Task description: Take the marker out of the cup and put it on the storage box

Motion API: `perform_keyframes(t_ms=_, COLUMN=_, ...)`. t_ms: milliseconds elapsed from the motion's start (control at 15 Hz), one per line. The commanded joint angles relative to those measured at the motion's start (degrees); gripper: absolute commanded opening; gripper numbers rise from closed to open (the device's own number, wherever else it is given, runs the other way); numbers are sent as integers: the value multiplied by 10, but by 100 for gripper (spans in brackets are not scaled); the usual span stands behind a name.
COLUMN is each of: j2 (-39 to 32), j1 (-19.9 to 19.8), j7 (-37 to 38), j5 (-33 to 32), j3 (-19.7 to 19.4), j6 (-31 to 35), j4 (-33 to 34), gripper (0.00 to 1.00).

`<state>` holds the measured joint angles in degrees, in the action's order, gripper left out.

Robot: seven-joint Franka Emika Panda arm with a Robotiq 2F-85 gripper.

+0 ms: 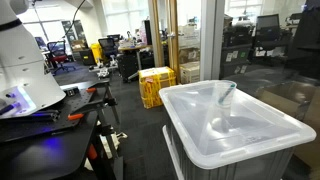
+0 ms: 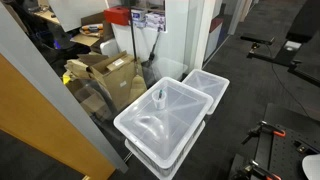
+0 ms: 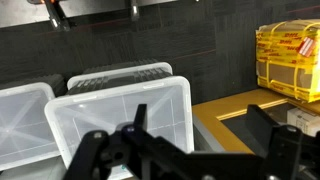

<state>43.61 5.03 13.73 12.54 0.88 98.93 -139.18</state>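
Gripper (image 3: 190,155) spread wide, empty; marker (image 1: 229,90) inside cup (image 1: 225,101) atop storage box (image 1: 255,118) lid.

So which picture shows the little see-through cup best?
An exterior view: there the cup stands near on the storage box lid, with the marker inside. In an exterior view from above it looks tiny. The wrist view doesn't show it.

Cup (image 1: 224,99) stands on storage box (image 1: 255,135) lid, toward its far side. Marker (image 1: 229,89) seemingly inside cup, leaning. Second bin (image 2: 210,85) just beside box. Crate (image 1: 156,86) behind, apart.
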Motion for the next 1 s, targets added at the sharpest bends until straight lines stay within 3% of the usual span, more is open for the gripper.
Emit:
perform_keyframes(t_ms=0, j2=-1, j1=-19, j7=-10, j5=9, j3=13, j6=-4, j4=2, gripper=100)
perform_keyframes(t_ms=533, j2=-3, j1=-21, j7=-6, j5=6, j3=17, j6=4, j4=2, gripper=100)
perform_keyframes(t_ms=933, j2=-14, j1=-32, j7=6, j5=-5, j3=28, j6=53, j4=-6, gripper=100)
